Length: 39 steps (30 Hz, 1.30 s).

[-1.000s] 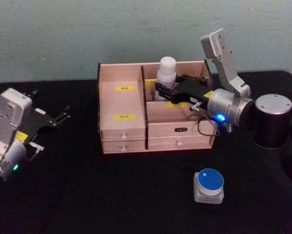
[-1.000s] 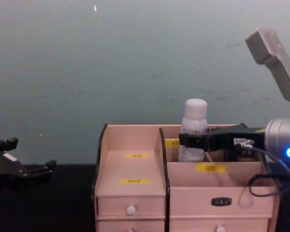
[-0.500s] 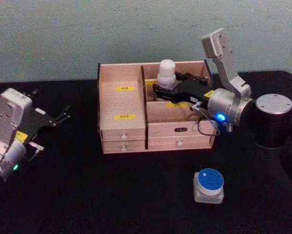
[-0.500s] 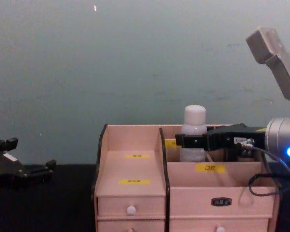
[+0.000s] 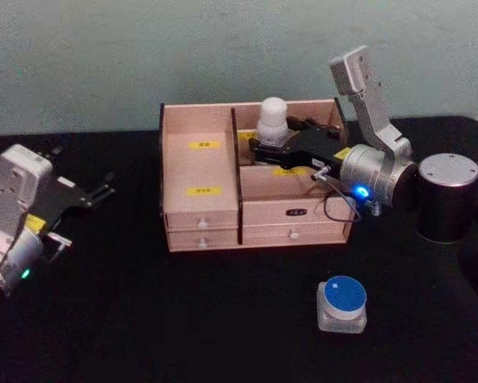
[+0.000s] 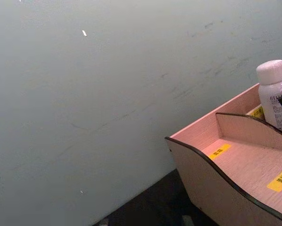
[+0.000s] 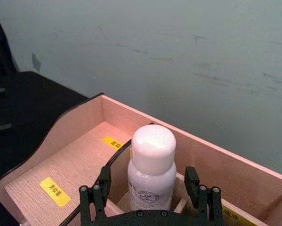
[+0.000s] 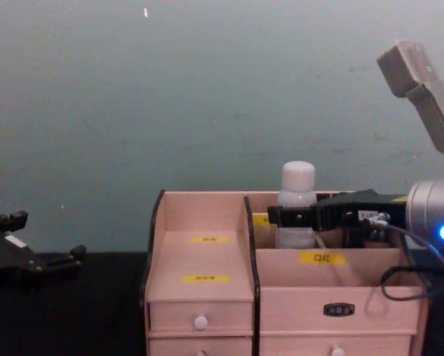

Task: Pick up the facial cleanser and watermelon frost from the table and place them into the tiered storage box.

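Grip loose around the bottle: one boxed, one to go.
The right gripper (image 7: pixel 149 189) straddles the facial cleanser (image 7: pixel 151 165), fingers (image 7: pixel 94 200) seemingly clear of it on both sides; it stands upright in a rear compartment of the tiered storage box (image 5: pixel 203 219). The watermelon frost (image 5: pixel 341 302) waits on the table (image 5: pixel 183 319), well apart. Left gripper (image 5: pixel 96 193) idles far left.

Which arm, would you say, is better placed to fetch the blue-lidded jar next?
Right: the jar sits on the robot's right, nearer the right gripper, open around the bottle in the box; the left gripper is parked far left.
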{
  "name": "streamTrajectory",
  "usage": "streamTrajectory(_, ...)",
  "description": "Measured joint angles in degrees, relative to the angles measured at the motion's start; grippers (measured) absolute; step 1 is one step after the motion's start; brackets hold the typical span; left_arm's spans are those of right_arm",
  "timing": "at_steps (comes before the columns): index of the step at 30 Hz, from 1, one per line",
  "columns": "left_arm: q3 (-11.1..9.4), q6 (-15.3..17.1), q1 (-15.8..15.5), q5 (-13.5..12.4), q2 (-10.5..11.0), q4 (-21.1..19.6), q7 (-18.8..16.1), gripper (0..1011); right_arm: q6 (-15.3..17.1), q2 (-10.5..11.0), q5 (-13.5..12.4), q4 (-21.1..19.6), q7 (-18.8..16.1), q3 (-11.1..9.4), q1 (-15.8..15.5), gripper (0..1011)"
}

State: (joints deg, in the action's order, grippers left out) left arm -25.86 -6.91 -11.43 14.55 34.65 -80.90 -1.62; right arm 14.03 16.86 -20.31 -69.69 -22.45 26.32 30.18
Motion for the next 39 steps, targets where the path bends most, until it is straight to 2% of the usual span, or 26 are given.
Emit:
streamTrajectory(4, 0.0, 0.0, 0.0, 0.0, 0.0, 0.0, 0.0, 1001, -0.1, 0.1, -0.1, -0.6, -0.2, -0.2, -0.3, 1000)
streamTrajectory(10, 0.0, 0.0, 0.0, 0.0, 0.0, 0.0, 0.0, 1001, -0.5, 2.2, -0.7, -6.1, -0.6, -1.6, -3.1, 1000)
streamTrajectory(13, 0.0, 0.0, 0.0, 0.0, 0.0, 0.0, 0.0, 1001, -0.2, 4.0, -1.4, -9.9, -1.0, -2.4, -5.3, 1000)
streamTrajectory(20, 0.0, 0.0, 0.0, 0.0, 0.0, 0.0, 0.0, 1001, 0.3, 9.8, -4.3, -19.2, -3.2, -4.5, -12.1, 1000)
streamTrajectory(21, 0.0, 0.0, 0.0, 0.0, 0.0, 0.0, 0.0, 1001, 0.2, 11.4, -5.1, -21.3, -3.8, -5.0, -14.0, 1000)
streamTrajectory(26, 0.0, 0.0, 0.0, 0.0, 0.0, 0.0, 0.0, 1001, 0.0, 16.1, -7.2, -26.9, -5.0, -6.6, -19.9, 1000)
streamTrajectory(27, 0.0, 0.0, 0.0, 0.0, 0.0, 0.0, 0.0, 1001, 0.0, 17.7, -7.9, -28.7, -5.2, -7.1, -22.1, 1000)
streamTrajectory(33, 0.0, 0.0, 0.0, 0.0, 0.0, 0.0, 0.0, 1001, 0.4, 22.8, -9.6, -33.8, -5.3, -8.5, -28.7, 1000)
streamTrajectory(34, 0.0, 0.0, 0.0, 0.0, 0.0, 0.0, 0.0, 1001, 0.6, 24.2, -9.9, -34.8, -5.3, -8.8, -30.3, 1000)
streamTrajectory(39, 0.0, 0.0, 0.0, 0.0, 0.0, 0.0, 0.0, 1001, 1.4, 27.5, -10.3, -37.0, -5.4, -8.9, -33.5, 1000)
